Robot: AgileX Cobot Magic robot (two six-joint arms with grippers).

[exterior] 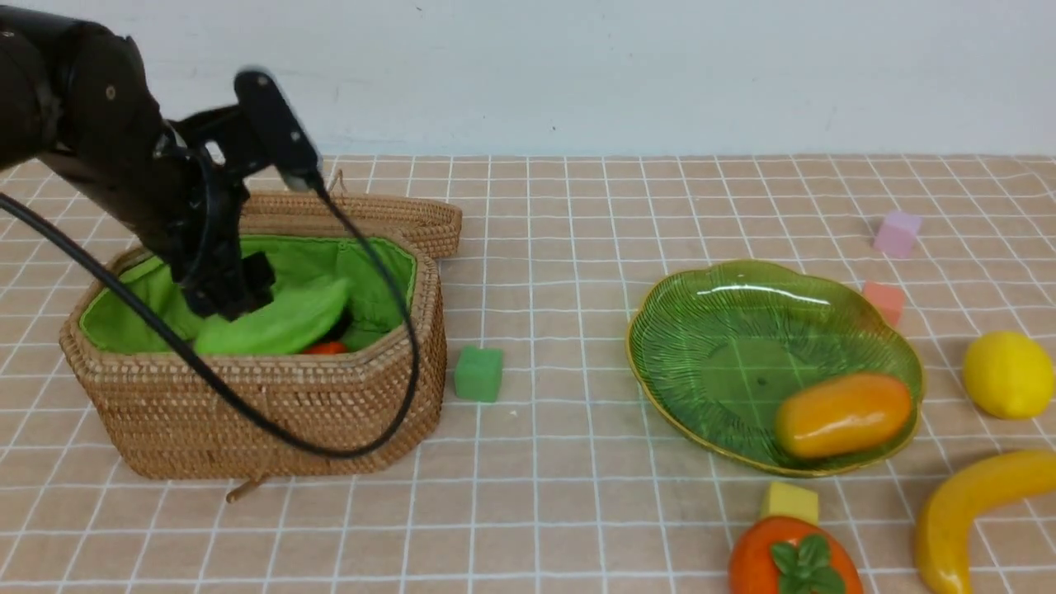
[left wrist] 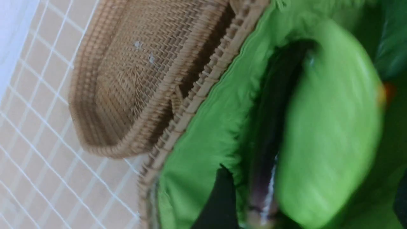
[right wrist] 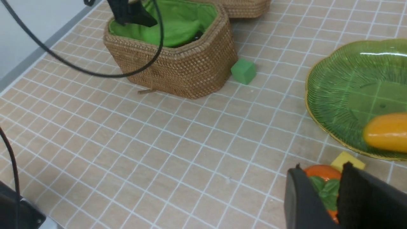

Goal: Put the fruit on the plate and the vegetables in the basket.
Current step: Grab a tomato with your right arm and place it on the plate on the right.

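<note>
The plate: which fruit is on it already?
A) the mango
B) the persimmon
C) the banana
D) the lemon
A: only the orange-yellow mango lies on the green plate. The lemon, banana and persimmon all sit outside its rim.

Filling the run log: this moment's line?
left gripper in basket over pea pod | right gripper near persimmon | mango on plate | lemon, banana unplaced

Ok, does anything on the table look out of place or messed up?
Nothing is spilled or damaged. Three fruits lie on the table off the plate: the lemon, the banana and the persimmon; only the mango is on it.
</note>
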